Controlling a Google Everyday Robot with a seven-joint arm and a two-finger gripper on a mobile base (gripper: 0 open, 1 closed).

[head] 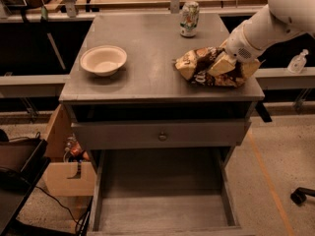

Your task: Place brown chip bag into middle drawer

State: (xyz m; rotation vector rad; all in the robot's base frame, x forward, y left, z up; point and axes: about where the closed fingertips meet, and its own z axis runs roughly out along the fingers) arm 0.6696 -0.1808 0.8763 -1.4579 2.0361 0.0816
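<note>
Got pincer (222, 65) down on glossy brown-and-tan foil chip bag (194, 65) at right front edge of grey wooden table (147, 70), can't tell grip; could slip on slick foil and drop it beside open grey plank-floored drawer box (162, 215) under table.

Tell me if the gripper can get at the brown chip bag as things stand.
Likely yes: the gripper sits right on the brown chip bag near the front edge of the cabinet top; the drink can and bowl stand well clear.
</note>
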